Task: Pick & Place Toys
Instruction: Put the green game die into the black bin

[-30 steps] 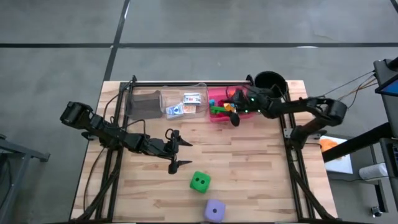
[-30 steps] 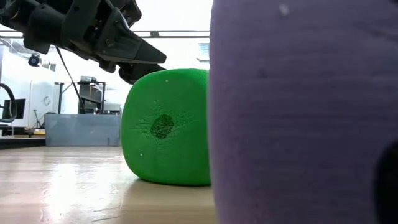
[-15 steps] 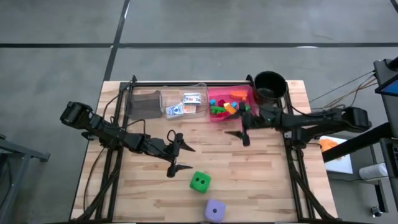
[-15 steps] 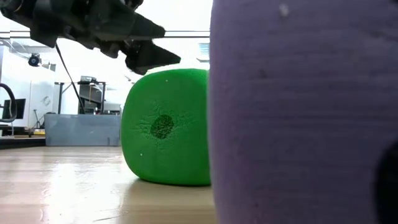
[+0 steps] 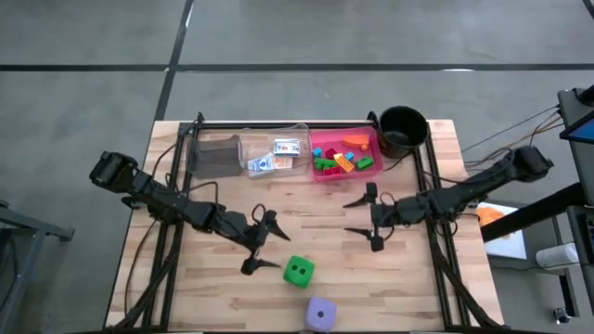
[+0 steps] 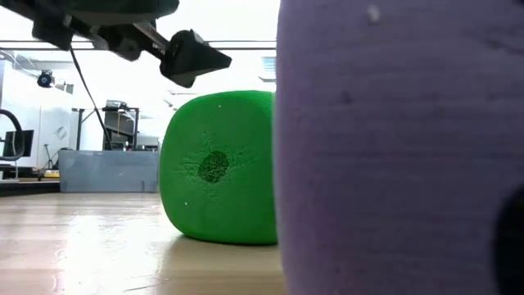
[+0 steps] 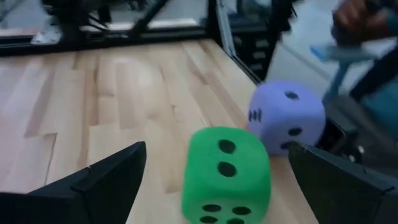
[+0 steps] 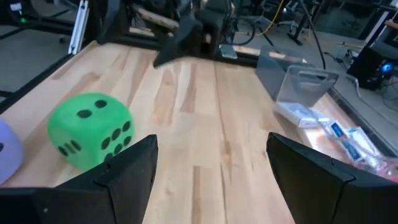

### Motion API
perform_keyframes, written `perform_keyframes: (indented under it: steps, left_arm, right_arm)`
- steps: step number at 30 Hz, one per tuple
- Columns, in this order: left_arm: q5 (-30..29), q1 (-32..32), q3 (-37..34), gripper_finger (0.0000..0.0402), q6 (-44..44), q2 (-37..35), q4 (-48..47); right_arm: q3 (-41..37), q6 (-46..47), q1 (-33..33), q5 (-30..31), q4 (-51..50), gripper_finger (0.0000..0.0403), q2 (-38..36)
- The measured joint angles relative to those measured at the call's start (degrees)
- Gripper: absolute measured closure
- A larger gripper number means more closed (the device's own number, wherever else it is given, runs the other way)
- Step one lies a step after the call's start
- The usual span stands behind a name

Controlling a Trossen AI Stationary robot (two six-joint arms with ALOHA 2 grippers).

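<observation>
Grey concrete floor surrounds the wooden counter (image 5: 371, 269), which carries everything. Along its far edge sit three trays in a row: a grey tray (image 5: 215, 155), a clear tray (image 5: 277, 154) with white cards (image 5: 287, 147) in it, and a pink tray (image 5: 345, 153) filled with small bright bricks (image 5: 336, 161). A round black pot (image 5: 402, 128) stands at the far right corner, just beside the pink tray.

Near the front edge, about midway along it, rests the green die (image 5: 298, 271), with the purple die (image 5: 320, 314) closer still to that edge and a little to its right; they sit near each other but apart.

The left tool (image 5: 263, 241) hovers just left of the green die, fingers spread wide and empty, the die showing between them in the left wrist view. The right tool (image 5: 360, 216) hangs over the middle of the counter, right of centre, also spread open and holding nothing.
</observation>
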Motion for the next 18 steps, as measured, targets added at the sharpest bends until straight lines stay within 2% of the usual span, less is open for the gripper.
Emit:
perform_keyframes:
  steps: [4,8,13,18]
  left_arm:
    - [-2.12,-0.61,7.76,0.0004,1.67,0.05,-14.27]
    - [-3.68,-1.75,14.8,0.0003,4.4,0.46,-23.21]
    - [-3.77,-2.06,20.19,0.0002,5.29,1.37,-30.01]
    - [-3.32,-2.41,24.83,0.0002,4.83,7.15,-32.68]
  right_arm:
    - [0.0,1.69,2.66,2.52,-0.79,0.0103,0.8]
    - [0.0,3.5,3.28,2.72,-1.88,0.0103,1.03]
    - [-0.02,5.09,3.29,2.71,-3.6,0.0103,1.01]
    - [-0.02,6.14,3.29,2.72,-4.58,0.0103,1.02]
